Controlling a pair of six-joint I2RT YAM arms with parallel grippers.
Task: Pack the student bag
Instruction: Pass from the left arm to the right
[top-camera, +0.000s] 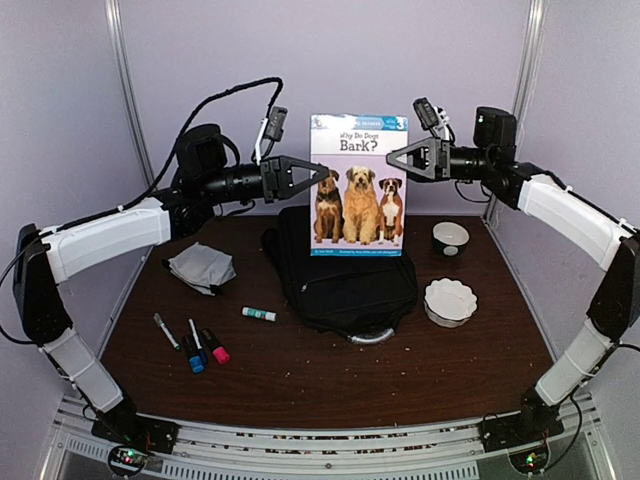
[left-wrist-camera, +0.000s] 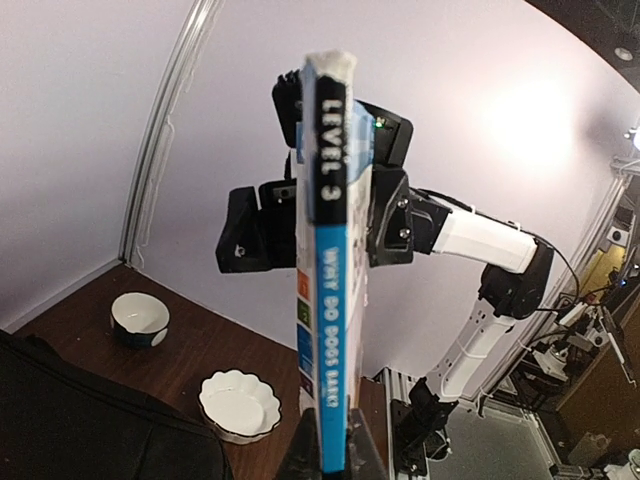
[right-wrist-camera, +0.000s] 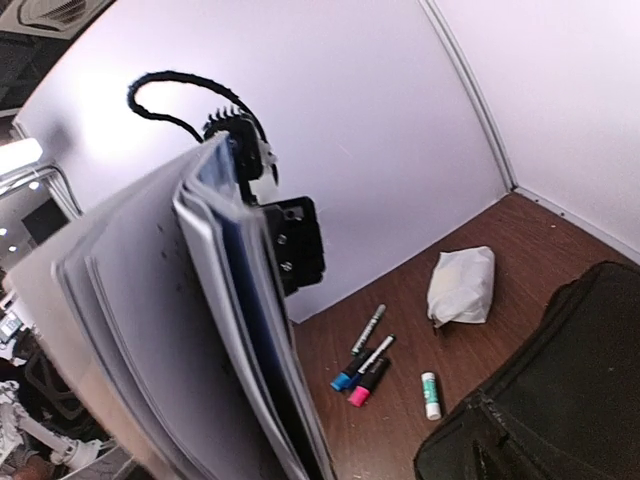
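Note:
A picture book with dogs on its cover (top-camera: 358, 185) is held upright in the air over the student bag (top-camera: 345, 285), a large black backpack lying flat mid-table. My left gripper (top-camera: 318, 178) is shut on the book's left edge; in the left wrist view its fingers clamp the blue spine (left-wrist-camera: 332, 300) at the bottom. My right gripper (top-camera: 397, 158) is at the book's upper right edge, jaws open and straddling it. In the right wrist view the fanned pages (right-wrist-camera: 200, 330) fill the left side and hide my fingers, with the bag (right-wrist-camera: 560, 400) below right.
A grey cloth (top-camera: 203, 267) lies left of the bag. Four pens and markers (top-camera: 195, 345) and a glue stick (top-camera: 258, 314) lie at front left. A white scalloped dish (top-camera: 450, 300) and a dark bowl (top-camera: 450, 238) stand to the right of the bag.

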